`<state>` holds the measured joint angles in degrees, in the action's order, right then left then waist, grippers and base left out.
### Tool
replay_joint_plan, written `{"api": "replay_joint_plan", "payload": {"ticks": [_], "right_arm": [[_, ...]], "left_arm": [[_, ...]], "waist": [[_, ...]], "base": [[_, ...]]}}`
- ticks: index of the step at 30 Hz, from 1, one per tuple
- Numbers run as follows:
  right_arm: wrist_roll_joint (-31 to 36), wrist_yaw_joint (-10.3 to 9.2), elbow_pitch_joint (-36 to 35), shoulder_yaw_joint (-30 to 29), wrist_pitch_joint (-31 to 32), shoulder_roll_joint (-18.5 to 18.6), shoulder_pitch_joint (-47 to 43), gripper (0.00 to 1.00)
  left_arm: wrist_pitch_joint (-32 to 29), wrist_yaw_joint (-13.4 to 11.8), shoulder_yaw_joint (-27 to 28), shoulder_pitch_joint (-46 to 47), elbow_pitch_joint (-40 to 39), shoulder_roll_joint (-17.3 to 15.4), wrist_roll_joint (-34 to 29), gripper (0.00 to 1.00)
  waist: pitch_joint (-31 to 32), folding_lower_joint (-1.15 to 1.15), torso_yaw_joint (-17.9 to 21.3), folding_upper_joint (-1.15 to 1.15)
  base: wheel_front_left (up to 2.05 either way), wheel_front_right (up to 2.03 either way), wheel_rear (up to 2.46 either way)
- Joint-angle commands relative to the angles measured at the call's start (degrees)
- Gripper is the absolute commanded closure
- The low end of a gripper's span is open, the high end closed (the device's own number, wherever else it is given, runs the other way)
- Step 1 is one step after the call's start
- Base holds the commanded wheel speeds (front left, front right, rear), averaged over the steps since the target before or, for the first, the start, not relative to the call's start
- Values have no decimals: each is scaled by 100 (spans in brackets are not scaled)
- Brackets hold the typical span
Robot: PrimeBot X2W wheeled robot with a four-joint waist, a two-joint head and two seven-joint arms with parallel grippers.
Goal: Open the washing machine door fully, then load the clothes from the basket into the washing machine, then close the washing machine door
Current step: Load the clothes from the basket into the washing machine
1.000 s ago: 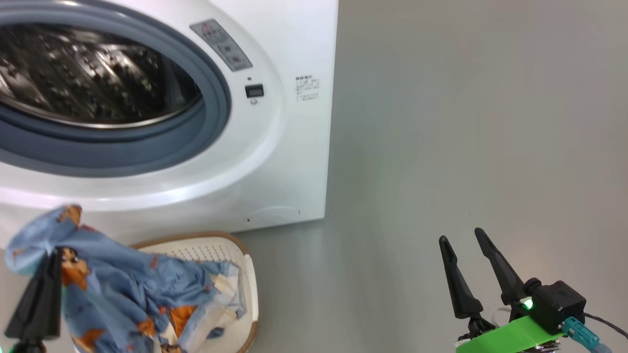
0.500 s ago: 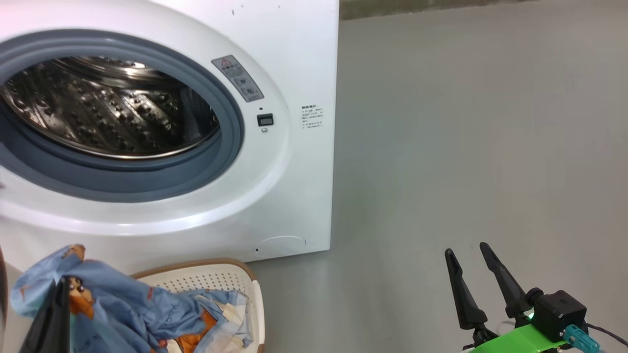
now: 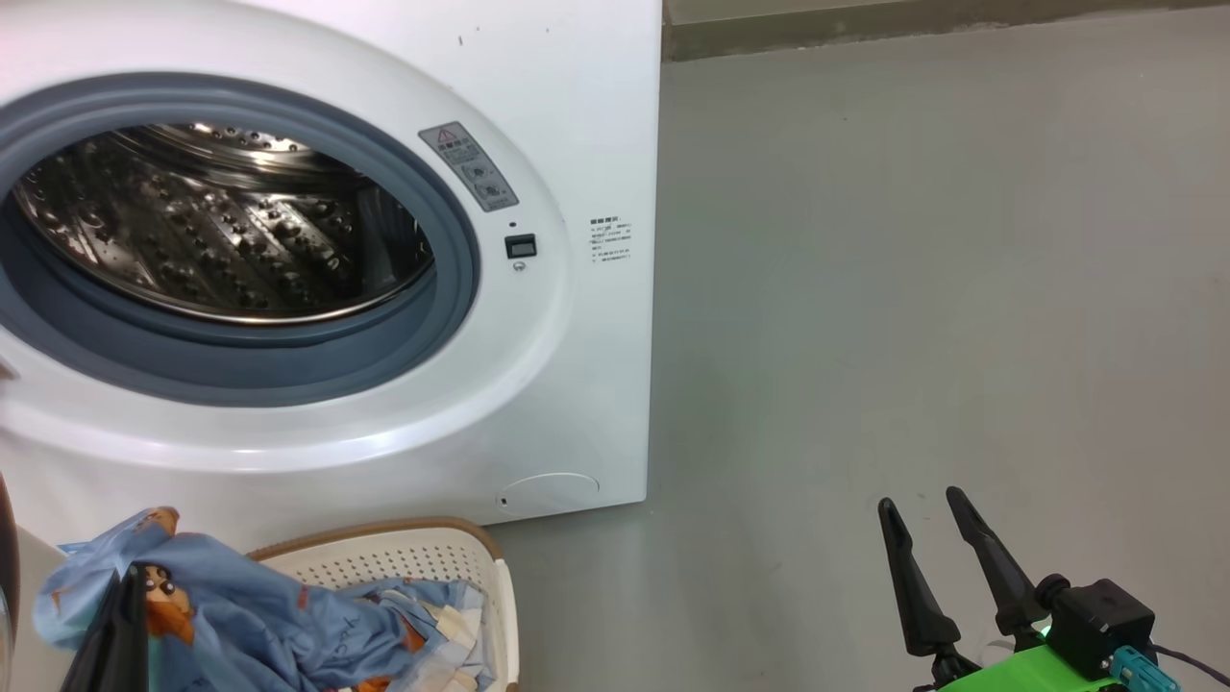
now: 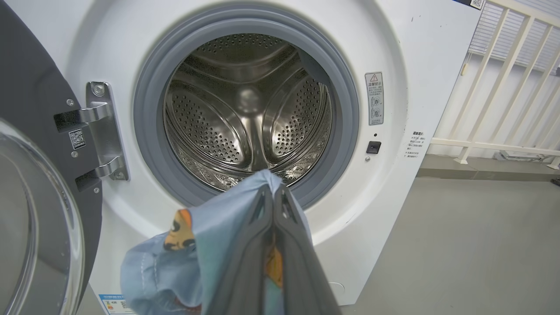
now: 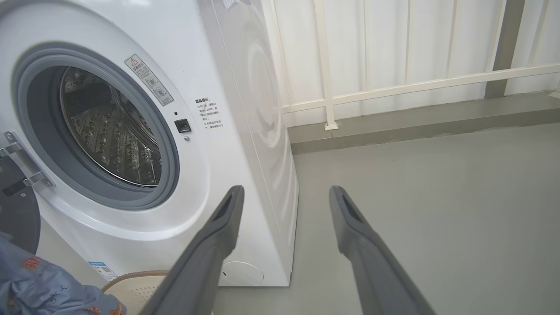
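Facing you: washer (image 3: 577, 384), drum (image 4: 249, 109) exposed | door (image 4: 26, 87) swung wide at your left | basket (image 3: 404, 557) on floor (image 3: 865, 288) below washer front | clothes (image 3: 269, 625) trailing from basket up to left gripper (image 4: 273, 192), pinched tight on them | right gripper (image 3: 919, 498) spread wide, holding nothing

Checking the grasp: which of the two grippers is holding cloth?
The left gripper, its fingers shut on the light-blue clothes; the right gripper stands open and empty.
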<state>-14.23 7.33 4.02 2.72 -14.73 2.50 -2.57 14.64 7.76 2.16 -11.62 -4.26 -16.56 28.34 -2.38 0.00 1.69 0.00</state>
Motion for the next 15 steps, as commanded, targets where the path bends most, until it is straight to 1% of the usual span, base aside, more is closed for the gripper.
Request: {"api": "replay_joint_plan", "payload": {"ticks": [1,9,15], "right_arm": [[-23,16,-144,132,-27,38,68,0],[-16,16,-175,100,-27,38,66,0],[-12,16,-243,135,-27,38,76,0]], "left_arm": [[36,-27,277,141,-132,-69,33,100],[36,-27,242,209,-114,-60,53,100],[36,-27,174,467,-126,-92,131,100]], "waist": [[-19,0,11,0],[-70,0,7,0],[-216,0,27,0]], "base": [[0,0,0],[0,0,0],[0,0,0]]}}
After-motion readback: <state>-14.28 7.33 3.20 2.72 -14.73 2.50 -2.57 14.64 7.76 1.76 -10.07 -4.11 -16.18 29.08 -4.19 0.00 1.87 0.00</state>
